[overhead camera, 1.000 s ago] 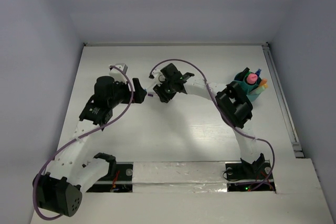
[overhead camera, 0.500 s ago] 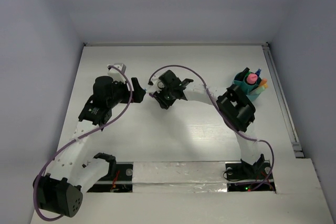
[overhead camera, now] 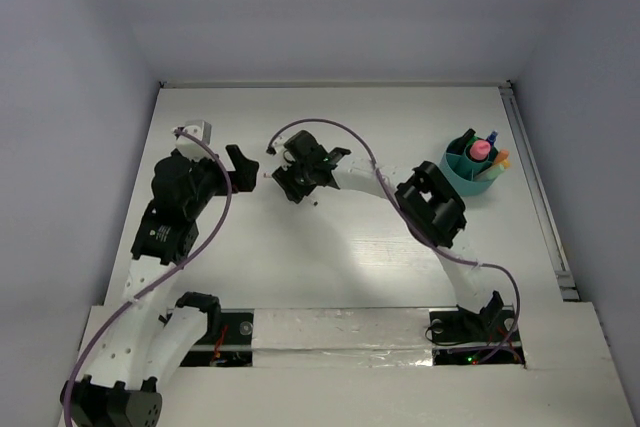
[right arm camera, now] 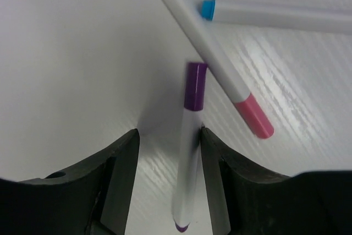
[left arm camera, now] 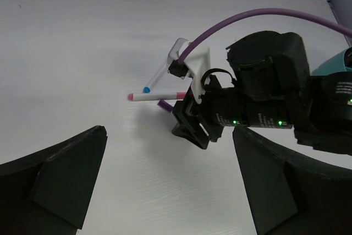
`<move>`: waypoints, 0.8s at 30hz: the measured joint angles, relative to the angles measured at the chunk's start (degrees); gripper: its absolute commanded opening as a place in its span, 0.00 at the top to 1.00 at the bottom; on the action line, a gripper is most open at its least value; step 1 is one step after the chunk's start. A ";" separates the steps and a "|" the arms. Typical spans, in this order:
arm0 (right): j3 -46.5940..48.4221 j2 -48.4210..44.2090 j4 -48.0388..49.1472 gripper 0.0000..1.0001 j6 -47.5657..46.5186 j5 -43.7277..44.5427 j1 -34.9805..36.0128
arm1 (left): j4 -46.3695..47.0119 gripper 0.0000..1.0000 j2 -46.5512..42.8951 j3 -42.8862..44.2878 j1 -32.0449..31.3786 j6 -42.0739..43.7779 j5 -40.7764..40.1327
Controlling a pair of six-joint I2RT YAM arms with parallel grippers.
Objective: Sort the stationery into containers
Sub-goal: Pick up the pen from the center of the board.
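Three thin white markers lie together on the table. The purple-capped marker [right arm camera: 187, 152] stands between the jaws of my right gripper [right arm camera: 169, 136]. It rests against the right finger [right arm camera: 220, 163] and a gap separates it from the left one, so the jaws are open. A pink-capped marker [right arm camera: 212, 59] and a blue-capped marker [right arm camera: 275, 16] lie at an angle to each other just beyond it. My left gripper [left arm camera: 168, 158] hangs wide open with nothing in it, looking at the right gripper [left arm camera: 190, 125] from the left. The teal holder [overhead camera: 455, 175] stands far right.
The teal holder has a pink-topped piece [overhead camera: 480, 150] and other stationery in it. A purple cable [left arm camera: 247, 17] arches over the right wrist. A rail [overhead camera: 535, 187] runs along the table's right edge. The two grippers [overhead camera: 240, 167] [overhead camera: 288, 185] are close together, left of centre.
My right gripper has slid left and lower over the markers. The left arm has drawn back to the left, still open.
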 measured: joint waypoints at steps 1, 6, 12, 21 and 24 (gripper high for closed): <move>1.16 0.76 -0.04 0.48 0.02 0.59 0.22 | 0.07 0.01 -0.76 0.02 0.15 -0.04 -0.20; 6.78 4.48 -0.44 0.57 -0.48 4.11 1.60 | 0.46 0.01 -2.64 0.02 0.70 -0.28 -0.68; 12.04 7.39 -2.67 0.66 -1.05 6.21 3.19 | 0.44 0.01 -2.67 0.00 0.72 -0.42 -0.68; 20.92 11.72 -9.25 1.00 -2.49 7.85 3.67 | 0.44 0.01 -3.10 0.00 1.01 -0.42 -0.90; 21.92 12.04 -10.21 1.00 -2.38 7.80 3.67 | 0.42 0.01 -3.37 0.00 1.11 -0.42 -0.96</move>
